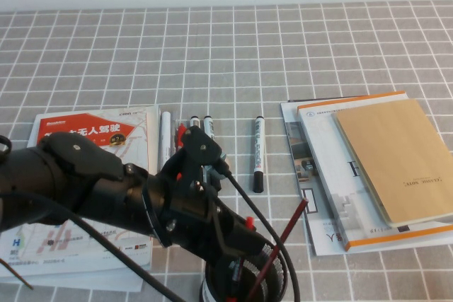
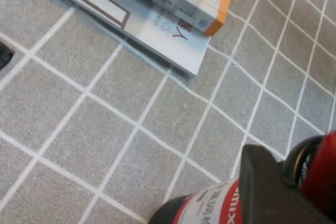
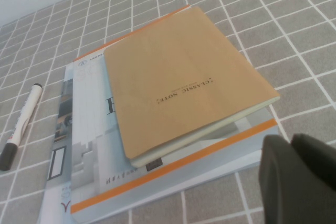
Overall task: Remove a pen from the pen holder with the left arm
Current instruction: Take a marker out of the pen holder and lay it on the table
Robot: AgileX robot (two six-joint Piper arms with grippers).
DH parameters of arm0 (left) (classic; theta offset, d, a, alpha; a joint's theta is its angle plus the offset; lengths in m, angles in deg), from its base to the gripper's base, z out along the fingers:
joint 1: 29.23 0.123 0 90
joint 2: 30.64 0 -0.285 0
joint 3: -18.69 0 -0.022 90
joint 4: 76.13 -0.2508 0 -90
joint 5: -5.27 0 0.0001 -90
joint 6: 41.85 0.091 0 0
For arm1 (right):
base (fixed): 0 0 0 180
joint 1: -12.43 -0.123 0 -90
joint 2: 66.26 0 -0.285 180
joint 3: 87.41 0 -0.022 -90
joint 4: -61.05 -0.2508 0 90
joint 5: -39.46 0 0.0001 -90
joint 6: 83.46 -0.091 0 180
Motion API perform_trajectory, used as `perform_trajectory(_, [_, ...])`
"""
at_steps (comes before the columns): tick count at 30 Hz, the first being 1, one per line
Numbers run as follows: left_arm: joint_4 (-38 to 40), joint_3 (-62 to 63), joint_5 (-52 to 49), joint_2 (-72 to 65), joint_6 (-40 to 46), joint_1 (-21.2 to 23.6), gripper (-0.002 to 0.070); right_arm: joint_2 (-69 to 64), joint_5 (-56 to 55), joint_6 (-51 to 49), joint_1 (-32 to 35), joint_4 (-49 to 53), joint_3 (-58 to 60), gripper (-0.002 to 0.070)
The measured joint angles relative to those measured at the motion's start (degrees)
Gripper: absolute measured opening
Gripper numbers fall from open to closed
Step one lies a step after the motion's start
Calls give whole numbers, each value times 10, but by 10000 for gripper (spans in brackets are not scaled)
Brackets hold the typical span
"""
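A dark red pen stands tilted in the holder at the near edge of the table, its top leaning right and away from the robot. The left gripper is down over the holder, its black body by a red-capped marker. Whether it is clamped cannot be told. A black-capped marker lies flat beyond. The right gripper, its state unclear, hovers by the book stack.
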Motion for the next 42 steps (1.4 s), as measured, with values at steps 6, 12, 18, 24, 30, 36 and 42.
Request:
perform_trajectory(6, [2,0,-7,0,0,0,95,0,0,0,0,0,0,-13])
perform_trajectory(12, [2,0,-7,0,0,0,95,0,0,0,0,0,0,-13])
perform_trajectory(18, [2,0,-6,0,0,0,95,0,0,0,0,0,0,-12])
perform_trajectory(24, [0,0,-4,0,-6,0,95,0,0,0,0,0,0,-13])
perform_trajectory(30, [-2,1,4,0,-18,0,103,0,0,0,0,0,0,-13])
perform_trajectory(36, [-14,1,25,0,-18,0,264,0,0,0,0,0,0,-13])
perform_trajectory(42, [-16,1,38,0,-9,0,378,0,0,0,0,0,0,-13])
